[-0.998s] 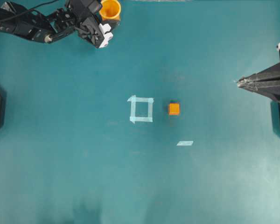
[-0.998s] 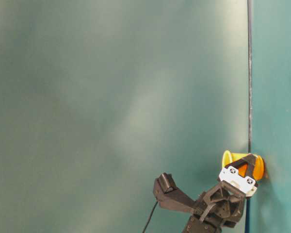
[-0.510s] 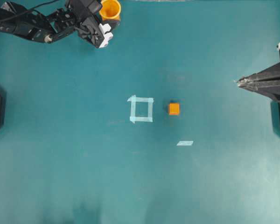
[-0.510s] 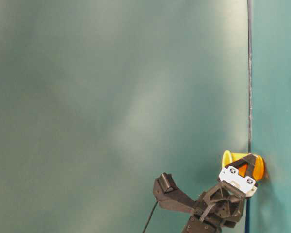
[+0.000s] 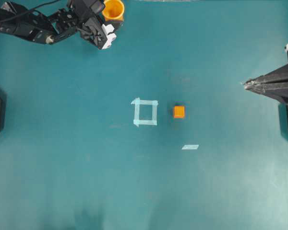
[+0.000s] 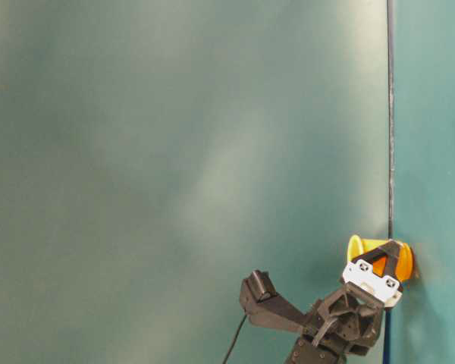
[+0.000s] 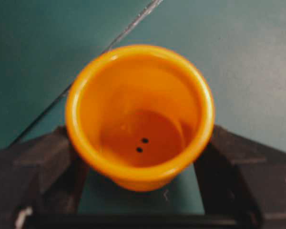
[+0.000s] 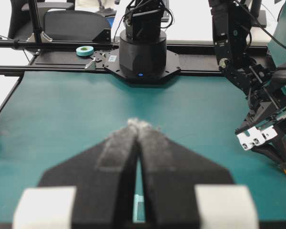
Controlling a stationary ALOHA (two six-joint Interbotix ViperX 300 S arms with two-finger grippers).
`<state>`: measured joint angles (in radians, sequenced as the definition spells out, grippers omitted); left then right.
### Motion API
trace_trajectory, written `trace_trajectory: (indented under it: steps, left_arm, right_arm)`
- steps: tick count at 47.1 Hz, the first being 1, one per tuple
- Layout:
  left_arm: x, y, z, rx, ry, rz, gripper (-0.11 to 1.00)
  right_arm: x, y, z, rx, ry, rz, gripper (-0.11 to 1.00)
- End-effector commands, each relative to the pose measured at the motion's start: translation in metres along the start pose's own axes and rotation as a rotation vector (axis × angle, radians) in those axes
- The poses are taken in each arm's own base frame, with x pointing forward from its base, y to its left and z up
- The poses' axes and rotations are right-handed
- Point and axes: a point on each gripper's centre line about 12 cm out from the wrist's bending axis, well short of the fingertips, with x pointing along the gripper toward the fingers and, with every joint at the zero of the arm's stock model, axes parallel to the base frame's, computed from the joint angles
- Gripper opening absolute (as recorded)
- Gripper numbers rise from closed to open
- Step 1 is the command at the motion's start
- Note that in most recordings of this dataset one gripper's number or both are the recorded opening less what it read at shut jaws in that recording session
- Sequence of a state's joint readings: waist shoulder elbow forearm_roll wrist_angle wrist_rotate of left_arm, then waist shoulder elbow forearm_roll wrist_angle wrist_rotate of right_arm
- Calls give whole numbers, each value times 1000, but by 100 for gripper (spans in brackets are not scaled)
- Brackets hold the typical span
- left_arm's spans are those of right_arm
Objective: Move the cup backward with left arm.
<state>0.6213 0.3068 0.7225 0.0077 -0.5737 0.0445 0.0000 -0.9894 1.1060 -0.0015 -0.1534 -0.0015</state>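
The orange-yellow cup [image 5: 113, 9] stands upright at the far edge of the teal table, left of the middle. My left gripper [image 5: 110, 19] is around it from the near-left side. In the left wrist view the cup [image 7: 140, 119] fills the space between the two black fingers [image 7: 43, 162], which press on its sides below the rim. The table-level view shows the cup [image 6: 360, 246] in the gripper [image 6: 387, 262] beside the table edge. My right gripper [image 5: 245, 85] is shut and empty at the right edge, tips together [image 8: 139, 125].
A small orange cube [image 5: 179, 111] sits near the table's middle, right of a light tape square [image 5: 145, 112]. A loose tape strip [image 5: 190, 147] lies nearer the front. The left arm's base [image 8: 143, 47] stands across the table in the right wrist view.
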Motion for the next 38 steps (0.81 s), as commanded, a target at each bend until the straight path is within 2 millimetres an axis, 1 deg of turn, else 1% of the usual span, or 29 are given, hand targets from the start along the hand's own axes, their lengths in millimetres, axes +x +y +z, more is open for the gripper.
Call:
trace_trajectory:
  steps: [1, 38]
  left_arm:
    - [0, 2, 12, -4, -37, 5, 62]
    - [-1, 2, 9, -8, -37, 6, 62]
  right_arm:
    - [2, 0, 15, 0, -38, 1, 0]
    - [2, 0, 15, 2, -28, 1, 0]
